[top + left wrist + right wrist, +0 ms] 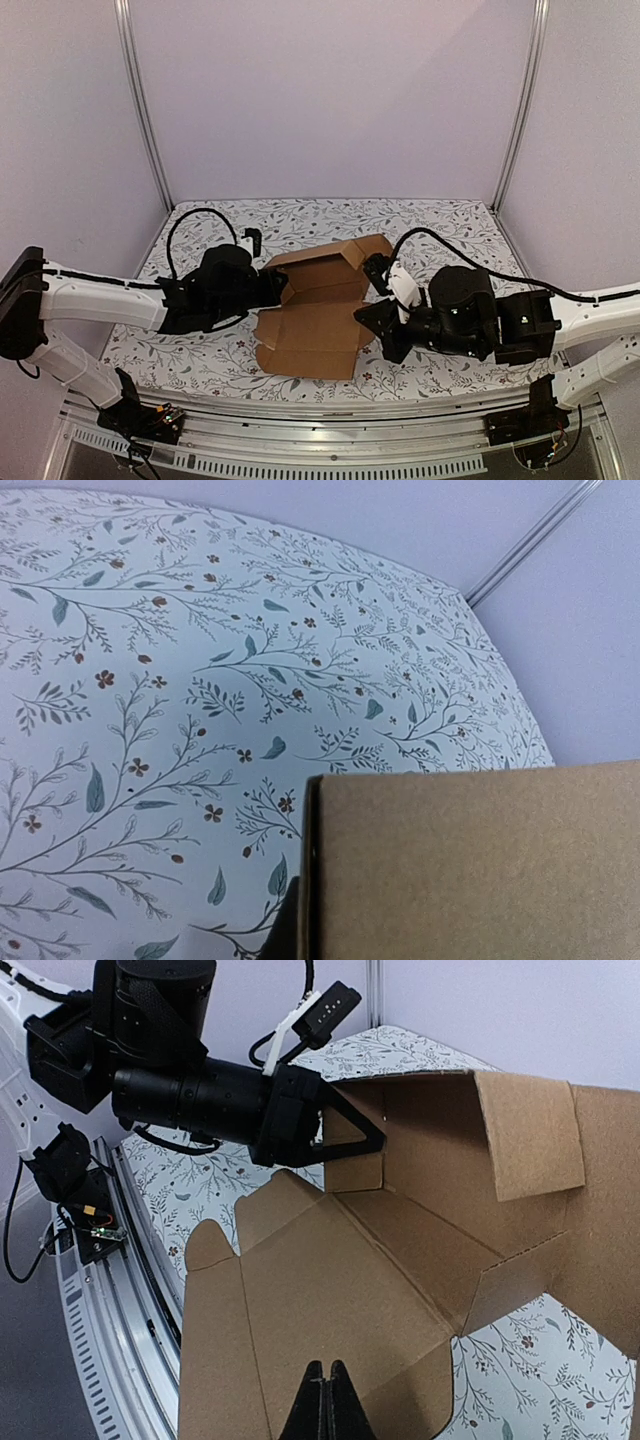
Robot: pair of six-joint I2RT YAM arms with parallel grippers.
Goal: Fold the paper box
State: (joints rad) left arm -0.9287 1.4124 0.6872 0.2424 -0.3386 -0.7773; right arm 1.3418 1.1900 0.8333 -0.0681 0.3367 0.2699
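Brown cardboard, partly folded, was found between two arms.

The paper box [315, 325] was seen in the middle of the flowered cloth [200, 355], with its bottom panel laid flat and its far and left walls raised. The left wall was pinched by the left gripper [365, 1140], one finger being placed on the inside of it. The jaws of the right gripper [322, 1385] were pressed together over the right part of the flat panel; whether a cardboard edge was caught between them could not be told.
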